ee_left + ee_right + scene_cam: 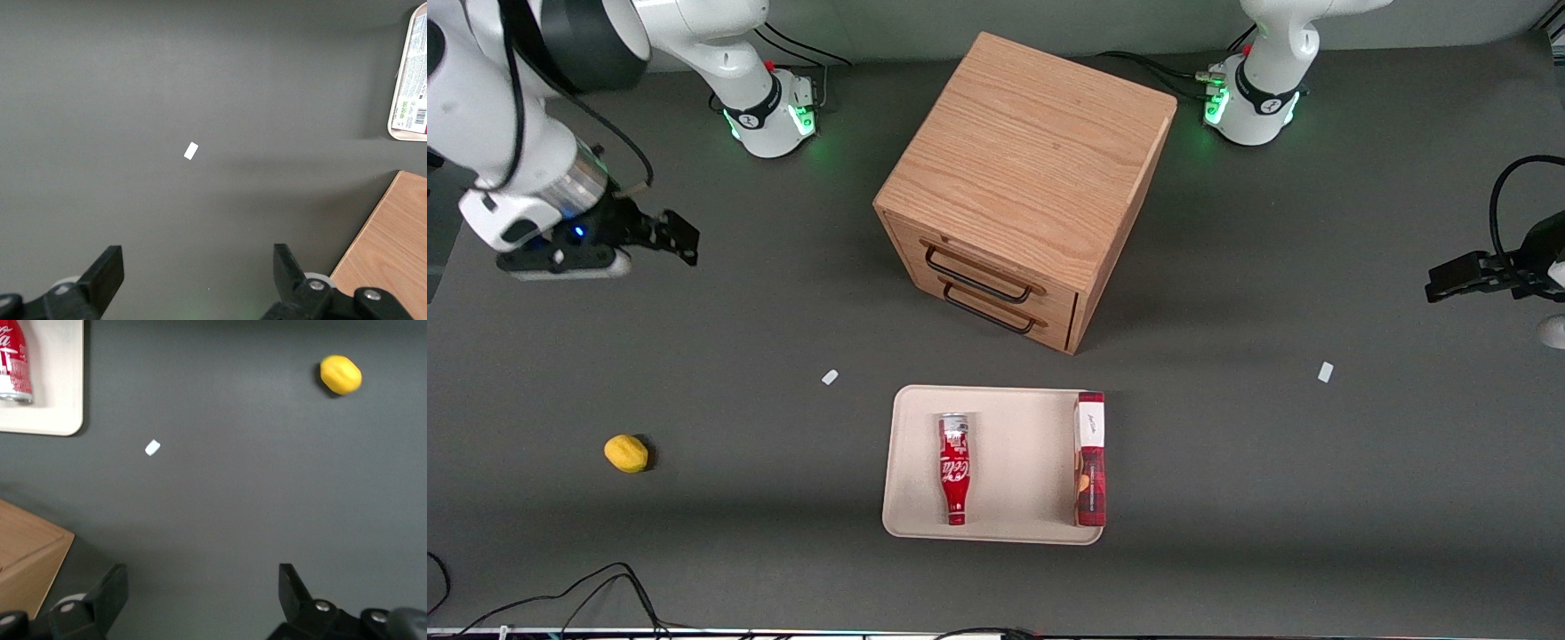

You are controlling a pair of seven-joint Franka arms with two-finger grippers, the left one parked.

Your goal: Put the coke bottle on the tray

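Observation:
The red coke bottle [954, 468] lies on its side in the beige tray [1009, 462], its silver base end toward the cabinet and its neck toward the front camera. Its base end also shows in the right wrist view [15, 361], on the tray's corner [63, 400]. My right gripper [683, 238] hangs open and empty above the bare table, toward the working arm's end, well away from the tray. In the right wrist view the gripper [203, 577] has only grey table between its fingers.
A flat red snack box [1090, 458] lies in the tray beside the bottle. A wooden drawer cabinet [1024, 182] stands farther from the front camera than the tray. A yellow lemon [626, 453] and two small white markers [830, 377] lie on the grey table.

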